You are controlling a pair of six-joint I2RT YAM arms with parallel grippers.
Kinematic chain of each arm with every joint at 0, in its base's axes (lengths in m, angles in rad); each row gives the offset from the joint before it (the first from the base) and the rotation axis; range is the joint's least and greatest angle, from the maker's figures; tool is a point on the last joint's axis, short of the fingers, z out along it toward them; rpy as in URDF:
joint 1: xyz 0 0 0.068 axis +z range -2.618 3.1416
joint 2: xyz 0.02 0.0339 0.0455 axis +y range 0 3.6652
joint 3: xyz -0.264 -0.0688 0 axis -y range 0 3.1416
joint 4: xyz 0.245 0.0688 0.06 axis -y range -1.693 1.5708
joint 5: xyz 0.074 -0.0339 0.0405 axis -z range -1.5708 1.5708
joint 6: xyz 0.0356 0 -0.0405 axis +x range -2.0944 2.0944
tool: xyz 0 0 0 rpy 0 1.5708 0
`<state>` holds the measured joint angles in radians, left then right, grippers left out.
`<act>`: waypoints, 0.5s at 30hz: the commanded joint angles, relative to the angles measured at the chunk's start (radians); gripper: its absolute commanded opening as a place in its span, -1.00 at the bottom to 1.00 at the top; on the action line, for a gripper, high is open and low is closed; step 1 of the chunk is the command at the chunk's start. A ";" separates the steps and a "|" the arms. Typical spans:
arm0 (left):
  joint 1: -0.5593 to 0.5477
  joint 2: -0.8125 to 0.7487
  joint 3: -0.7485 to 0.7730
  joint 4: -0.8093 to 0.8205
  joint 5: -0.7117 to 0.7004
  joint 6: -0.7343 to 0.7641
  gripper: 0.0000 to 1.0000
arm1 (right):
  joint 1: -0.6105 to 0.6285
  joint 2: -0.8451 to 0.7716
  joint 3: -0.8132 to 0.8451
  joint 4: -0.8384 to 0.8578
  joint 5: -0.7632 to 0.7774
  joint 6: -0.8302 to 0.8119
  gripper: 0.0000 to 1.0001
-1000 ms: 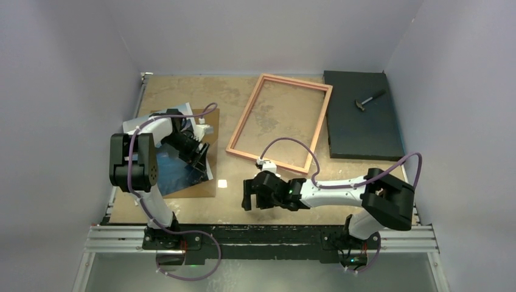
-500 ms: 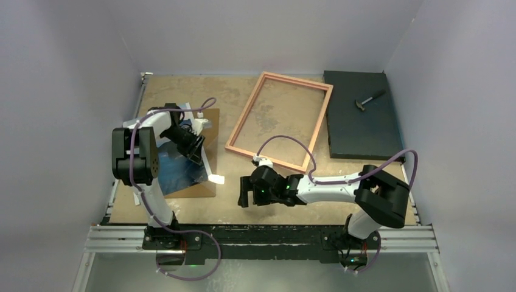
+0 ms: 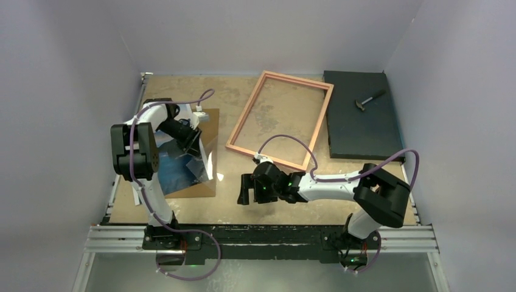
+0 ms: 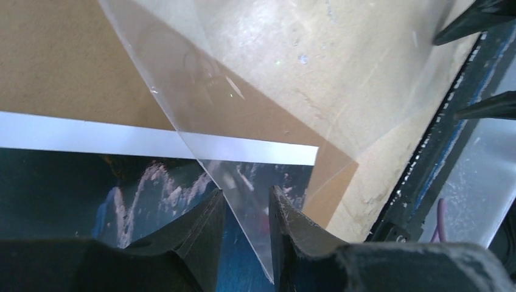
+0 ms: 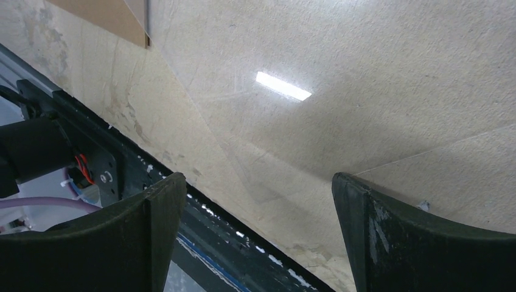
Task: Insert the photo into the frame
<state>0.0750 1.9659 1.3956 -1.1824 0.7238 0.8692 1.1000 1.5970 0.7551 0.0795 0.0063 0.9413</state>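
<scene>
The worn particle-board table (image 3: pixel 176 91) carries everything. At its far right corner lies a black mat (image 3: pixel 359 131). Just left of the mat lies the frame (image 3: pixel 246 113), flat and turned slightly askew, its pale orange-pink rim enclosing an area where the tabletop grain shows through. Well apart from it, on the left side of the table, a brown backing board (image 3: pixel 196 190) lies flat. The photo (image 3: pixel 173 171) rests on top of this board and is not in the frame; the left wrist view shows its dark blue picture and white border (image 4: pixel 91 137) against the brown board. Above the photo a clear sheet (image 4: pixel 274 73) is tilted up off the board, catching glare in the overhead view (image 3: pixel 205 157). The left gripper (image 4: pixel 245 204) reaches over the board's right part. Its jaws are drawn close together with one edge of the clear sheet running up between the fingers (image 4: pixel 207 231), clamped on it. The right gripper (image 3: pixel 245 193) hangs low over bare tabletop near the table's front edge, between the backing board and the near corner of the frame. Its jaws (image 5: pixel 258 182) are spread wide with nothing between them, and a corner of the brown board shows at the top left of its wrist view. A small hammer (image 3: pixel 370 100) lies on the far part of the black mat.
</scene>
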 commanded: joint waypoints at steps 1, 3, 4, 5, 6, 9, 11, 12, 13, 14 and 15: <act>-0.030 -0.027 -0.015 -0.253 0.233 0.044 -0.42 | -0.011 0.163 -0.069 0.018 0.056 -0.035 0.86; -0.031 -0.032 -0.030 -0.253 0.242 0.050 -0.44 | -0.011 0.167 -0.068 0.023 0.055 -0.037 0.86; -0.031 -0.031 -0.036 -0.252 0.244 0.053 -0.46 | -0.011 0.167 -0.070 0.024 0.054 -0.036 0.85; -0.032 -0.025 -0.044 -0.253 0.246 0.057 -0.48 | -0.011 0.167 -0.072 0.026 0.054 -0.037 0.85; -0.031 -0.017 -0.050 -0.252 0.244 0.059 -0.48 | -0.011 0.167 -0.074 0.028 0.054 -0.035 0.85; -0.031 0.008 -0.064 -0.248 0.218 0.067 -0.49 | -0.011 0.160 -0.082 0.033 0.056 -0.032 0.85; -0.030 0.010 -0.070 -0.220 0.186 0.049 -0.50 | -0.013 0.158 -0.086 0.035 0.056 -0.029 0.85; -0.029 0.004 -0.075 -0.186 0.167 0.019 -0.55 | -0.012 0.158 -0.086 0.035 0.055 -0.029 0.85; -0.029 -0.007 -0.081 -0.155 0.148 -0.008 -0.60 | -0.012 0.159 -0.086 0.034 0.056 -0.029 0.85; -0.030 -0.016 -0.084 -0.134 0.139 -0.026 -0.67 | -0.012 0.159 -0.085 0.034 0.055 -0.029 0.84; -0.030 -0.025 -0.084 -0.119 0.129 -0.043 -0.74 | -0.012 0.159 -0.084 0.033 0.055 -0.030 0.84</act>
<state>0.0708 1.9652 1.3411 -1.3132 0.8280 0.8776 1.0985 1.6428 0.7399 0.2371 -0.0196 0.9436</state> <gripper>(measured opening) 0.185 0.921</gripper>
